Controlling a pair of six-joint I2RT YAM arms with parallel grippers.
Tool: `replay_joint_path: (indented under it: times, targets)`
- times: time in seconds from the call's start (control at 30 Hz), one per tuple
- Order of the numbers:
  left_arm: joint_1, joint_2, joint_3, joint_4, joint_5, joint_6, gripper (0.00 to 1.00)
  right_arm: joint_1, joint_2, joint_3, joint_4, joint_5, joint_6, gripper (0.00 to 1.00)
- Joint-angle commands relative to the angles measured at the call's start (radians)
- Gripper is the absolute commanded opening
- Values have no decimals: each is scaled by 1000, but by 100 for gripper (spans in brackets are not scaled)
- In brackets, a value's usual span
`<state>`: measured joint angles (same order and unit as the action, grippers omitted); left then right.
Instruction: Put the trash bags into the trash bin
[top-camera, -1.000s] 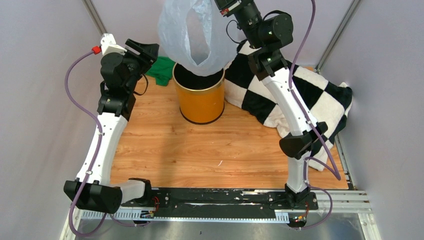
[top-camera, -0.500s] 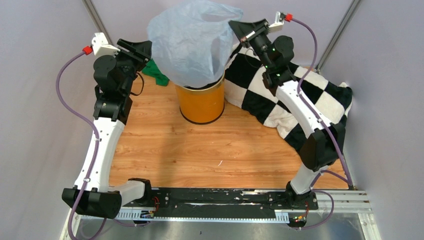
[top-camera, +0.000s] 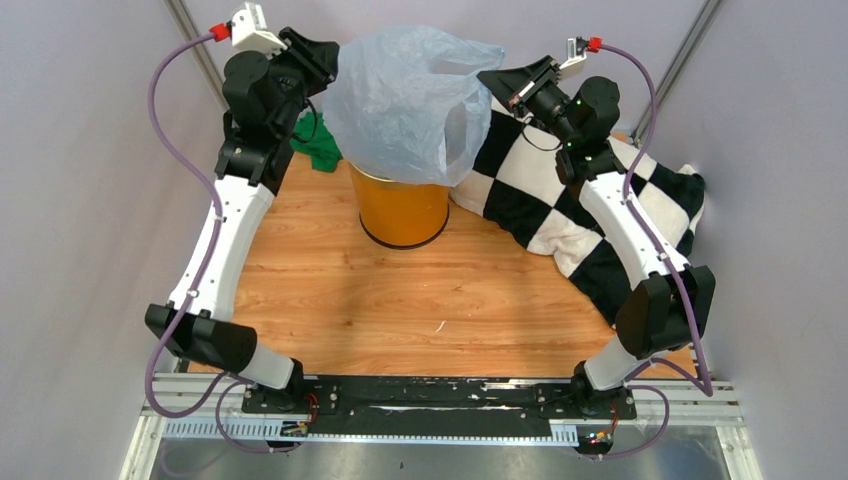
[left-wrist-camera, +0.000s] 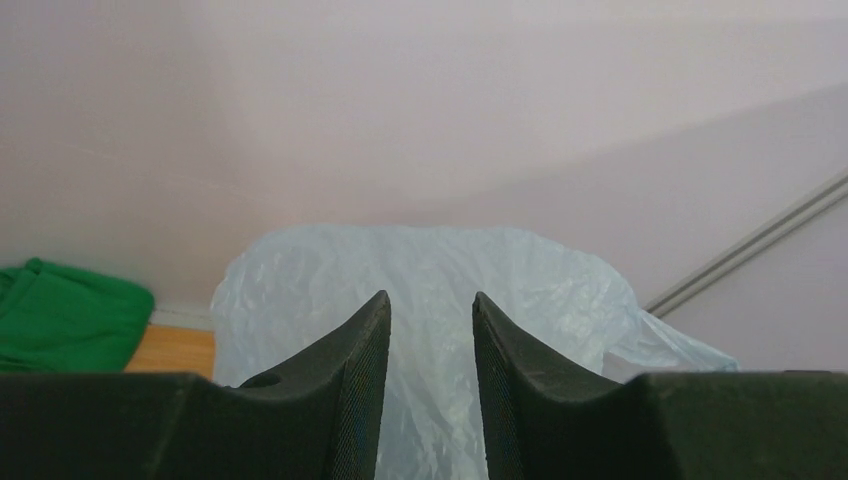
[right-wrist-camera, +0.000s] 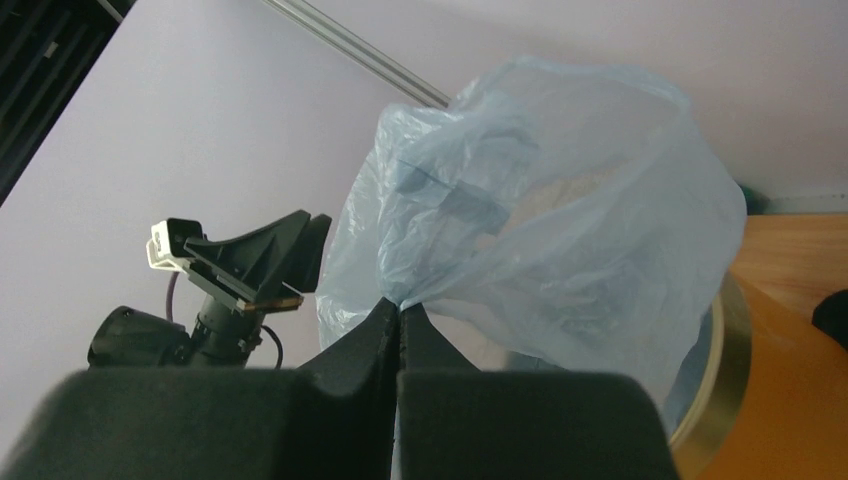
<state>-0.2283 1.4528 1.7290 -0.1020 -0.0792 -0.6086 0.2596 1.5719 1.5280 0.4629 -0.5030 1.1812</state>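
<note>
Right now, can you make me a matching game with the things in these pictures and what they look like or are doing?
Things:
1. trash bag
2. trash bin
3. green cloth
4. right gripper

States:
A. shut, pinching thin plastic
B. standing upright, orange-yellow
C. puffed up, pale blue, held in the air
D. crumpled at the back left

Pairs: 1-C, 2-B, 3-D, 4-A

overhead from behind, wrist views close, facing shared trash bag (top-camera: 400, 100)
</note>
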Motion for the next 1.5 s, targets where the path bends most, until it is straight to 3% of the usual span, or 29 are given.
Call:
replay_joint_path:
  times: [0.0, 0.07, 0.23, 0.43, 0.67, 0.87, 1.27, 1.47]
  targets:
    - [-35, 114, 76, -78, -18, 83, 36, -29, 3, 33, -44, -87, 0, 0]
    - [-76, 130, 84, -133, -40, 95, 34, -39, -17, 32, -88, -78, -32, 0]
    - [-137, 118, -85, -73, -71, 58, 25, -53, -60, 61, -223, -23, -168, 0]
    - [-188, 221, -60, -107, -71, 51, 20, -54, -111, 121, -359, 66, -332, 0]
    - [-194, 320, -14, -171, -83, 13, 16, -35, -29, 236, -365, -48, -356, 0]
    - [-194, 313, -48, -176, -81, 8, 16, 16, 87, 398, -416, -105, -387, 0]
    - [-179, 131, -20, -213, -178, 108, 33, 37, 218, 511, -425, -131, -390, 0]
    - [-143, 95, -19, -146, -255, 156, 47, 76, 246, 569, -416, -148, -393, 0]
